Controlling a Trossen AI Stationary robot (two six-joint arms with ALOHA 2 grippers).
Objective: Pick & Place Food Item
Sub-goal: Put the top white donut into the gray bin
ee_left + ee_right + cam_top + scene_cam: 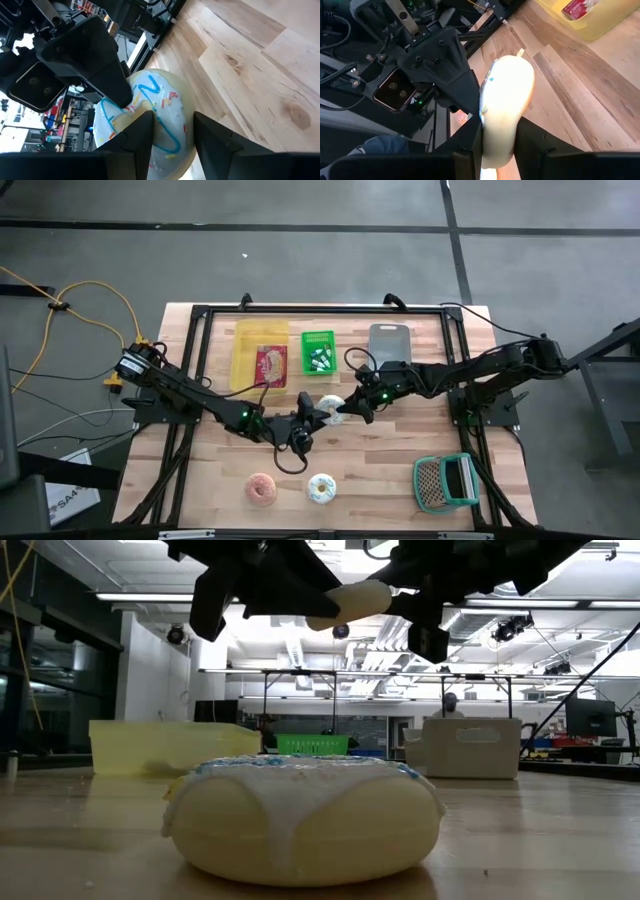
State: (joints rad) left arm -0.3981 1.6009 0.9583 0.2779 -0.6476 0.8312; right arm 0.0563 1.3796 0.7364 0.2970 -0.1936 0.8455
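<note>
Counting three donuts, one (331, 408) held aloft, two bins (259, 356), one basket (318, 352)

grey concrete floor (300, 240), white ceiling strip lights (150, 597), dark windows (40, 690) at left

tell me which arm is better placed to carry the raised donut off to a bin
Right. In its wrist view the right claw pinches the white-iced donut edge-on between its fingers. The left claw straddles the same donut with no visible gaps on either side. The yellow bin lies nearby.
</note>
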